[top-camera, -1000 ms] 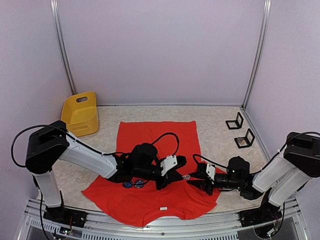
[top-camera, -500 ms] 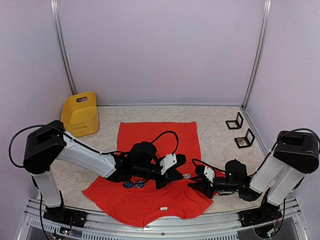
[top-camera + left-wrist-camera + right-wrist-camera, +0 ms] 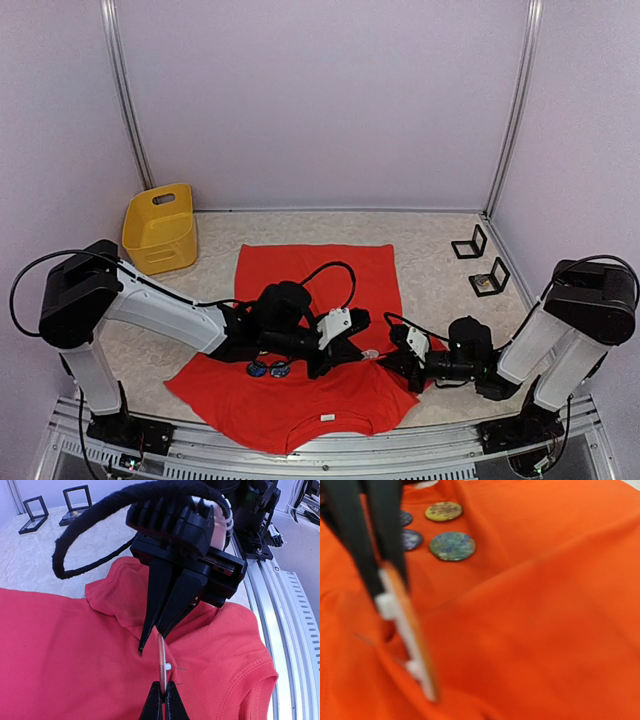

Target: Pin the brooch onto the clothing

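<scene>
The clothing (image 3: 310, 280), a red-orange T-shirt, lies flat on the table. My left gripper (image 3: 352, 352) hovers low over its right chest, shut on the brooch (image 3: 371, 354). The left wrist view has that brooch (image 3: 161, 655) edge-on, its white back stud against the cloth, held between my left gripper (image 3: 163, 697) tips. Opposite, my right gripper (image 3: 388, 360) points at it, jaws together on a raised fold of the clothing (image 3: 115, 605); its tips (image 3: 152, 637) almost touch the brooch. In the right wrist view the brooch (image 3: 405, 625) and clothing (image 3: 545, 605) show; so do my left gripper's fingers.
Several round brooches (image 3: 452, 546) (image 3: 268, 369) lie on the shirt left of the left gripper. A yellow bin (image 3: 160, 228) stands at the back left. Two small black display stands (image 3: 469, 243) (image 3: 489, 277) sit at the back right. The metal front rail (image 3: 285, 620) runs close by.
My right gripper has moved left up to the brooch and closed. The shirt's right sleeve has been drawn inward and bunched. The left gripper has barely moved.
</scene>
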Robot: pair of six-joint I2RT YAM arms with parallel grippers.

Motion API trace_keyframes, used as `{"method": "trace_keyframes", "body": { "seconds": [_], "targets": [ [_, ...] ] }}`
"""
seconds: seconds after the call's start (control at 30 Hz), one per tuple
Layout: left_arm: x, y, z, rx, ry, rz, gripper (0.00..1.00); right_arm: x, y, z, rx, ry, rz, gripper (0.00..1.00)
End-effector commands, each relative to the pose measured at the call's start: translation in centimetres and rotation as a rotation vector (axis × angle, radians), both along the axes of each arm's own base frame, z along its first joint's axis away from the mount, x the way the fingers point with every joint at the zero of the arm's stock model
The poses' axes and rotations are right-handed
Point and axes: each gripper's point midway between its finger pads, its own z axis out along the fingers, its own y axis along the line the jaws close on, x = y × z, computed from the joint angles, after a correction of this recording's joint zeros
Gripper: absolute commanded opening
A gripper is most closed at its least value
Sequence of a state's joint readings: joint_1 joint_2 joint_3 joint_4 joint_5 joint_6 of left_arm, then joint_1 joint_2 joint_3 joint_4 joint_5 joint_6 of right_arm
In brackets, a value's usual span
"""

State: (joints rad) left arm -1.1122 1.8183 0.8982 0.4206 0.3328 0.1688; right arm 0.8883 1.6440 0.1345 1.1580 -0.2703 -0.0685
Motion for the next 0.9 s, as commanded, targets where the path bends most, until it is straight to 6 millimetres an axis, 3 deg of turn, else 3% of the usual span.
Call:
{"method": "trace_keyframes", "body": {
  "seconds": [0.0,0.4,0.5,0.63,0.77,0.87],
  "targets": [
    [-0.9,0.4,1.4,-0.017,0.003,-0.031,0.00,1.3,-0.3,-0.6,-0.024,0.024,-0.050,0.00],
    [-0.8,0.8,1.6,-0.007,0.004,-0.020,0.00,1.1,0.0,-1.1,-0.055,0.049,-0.015,0.01],
    [-0.5,0.8,1.5,-0.004,-0.002,-0.007,0.00,0.5,0.4,-1.1,-0.058,0.067,0.022,0.17],
    [-0.5,0.7,1.6,-0.008,-0.004,-0.005,0.00,-0.5,1.3,1.6,0.030,0.052,0.091,0.44],
    [-0.4,0.6,1.5,-0.007,-0.006,-0.004,0.00,-0.5,1.9,3.9,0.099,-0.003,0.110,0.54],
    [-0.4,0.6,1.4,-0.005,-0.006,-0.005,0.00,-0.6,2.6,4.5,0.115,-0.023,0.141,0.56]
  ]
}}
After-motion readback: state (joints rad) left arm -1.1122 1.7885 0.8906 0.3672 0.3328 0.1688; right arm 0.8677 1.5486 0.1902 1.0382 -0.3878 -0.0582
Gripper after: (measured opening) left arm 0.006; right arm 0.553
